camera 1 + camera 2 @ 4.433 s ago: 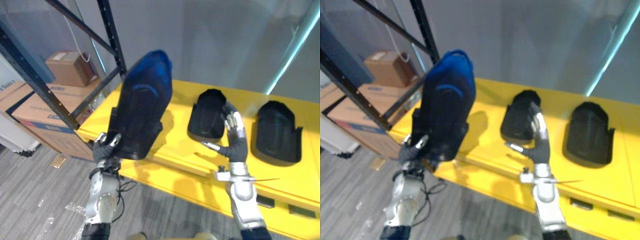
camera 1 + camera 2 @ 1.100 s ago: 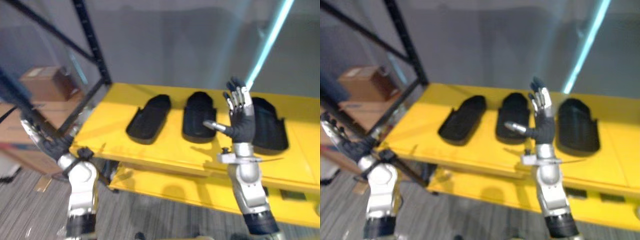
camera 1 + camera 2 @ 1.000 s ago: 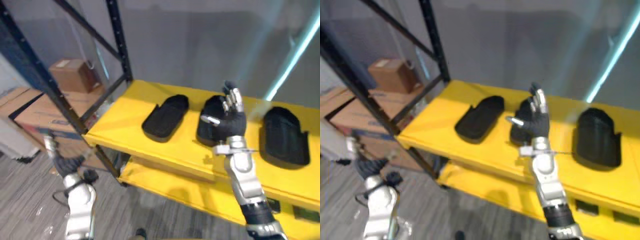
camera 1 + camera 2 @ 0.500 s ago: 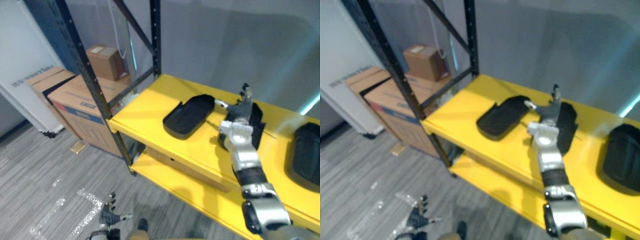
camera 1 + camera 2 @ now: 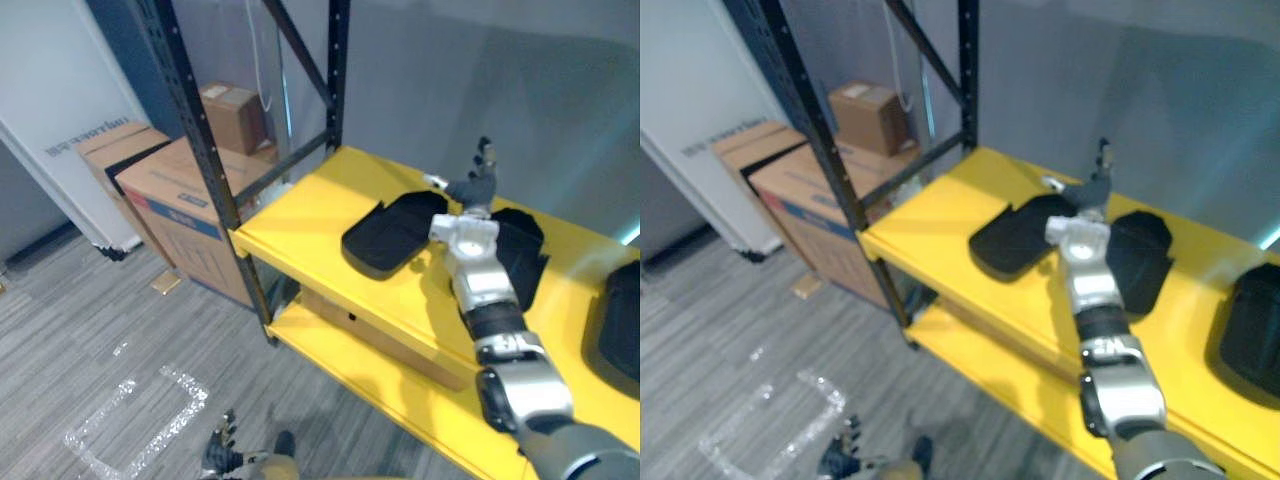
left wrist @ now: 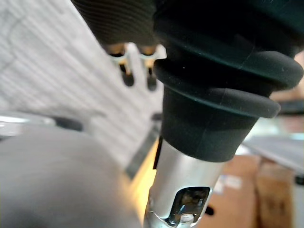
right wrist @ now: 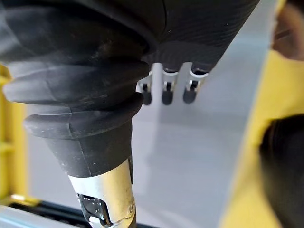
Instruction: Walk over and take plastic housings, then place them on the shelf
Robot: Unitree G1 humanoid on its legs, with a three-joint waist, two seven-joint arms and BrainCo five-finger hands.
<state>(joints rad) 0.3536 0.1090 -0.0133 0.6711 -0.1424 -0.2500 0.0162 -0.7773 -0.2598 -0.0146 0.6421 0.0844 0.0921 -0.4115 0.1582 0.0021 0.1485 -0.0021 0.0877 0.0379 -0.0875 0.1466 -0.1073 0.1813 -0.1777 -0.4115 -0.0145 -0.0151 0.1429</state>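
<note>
Three black plastic housings [image 5: 395,232] lie side by side on top of the yellow shelf [image 5: 300,215]. The right hand [image 5: 470,190] is up in the air just above the yellow shelf, over two of them. Its fingers are straight and it holds nothing. The left hand [image 5: 222,455] hangs low in front of the yellow shelf, fingers spread, and it is empty too.

Each housing looks like a thin, hard, hollow shell, so I think it is light and stiff. It looks smooth and may slip. It is big next to a hand, so a good place to grab is the side rim, with the thumb inside and the fingers outside.
</note>
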